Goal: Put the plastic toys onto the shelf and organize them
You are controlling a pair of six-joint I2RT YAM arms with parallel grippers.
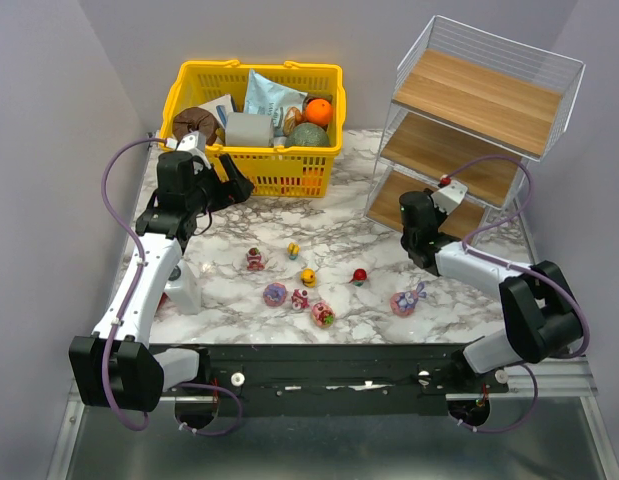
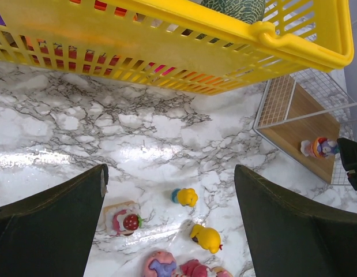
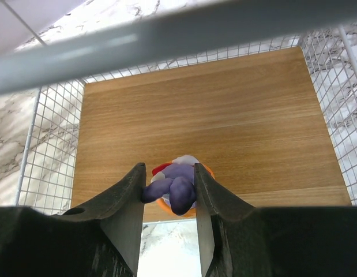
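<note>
R gripper (image 3: 169,172) pinched shut on a purple-and-orange toy (image 3: 177,195) at the bottom board of the shelf (image 3: 207,115).

Toy is squeezed btwn both fingers at the front edge of the lowest wood board, wire mesh on either side; can't tell if it touches the wood. L gripper (image 2: 171,173) is spread wide w/ nothing in it, hanging over the marble table (image 2: 80,127) just in front of the yellow basket (image 2: 166,46). Loose toys lie on the table btwn the arms: strawberry cupcake (image 2: 124,219), small yellow-and-blue figure (image 2: 185,197), yellow duck (image 2: 206,238), round pink-purple piece (image 2: 160,266). Further R, near the R arm, a pink toy w/ purple ears (image 1: 407,300) and a small red one (image 1: 360,275). A white bottle (image 1: 182,285) stands by the L arm.
</note>
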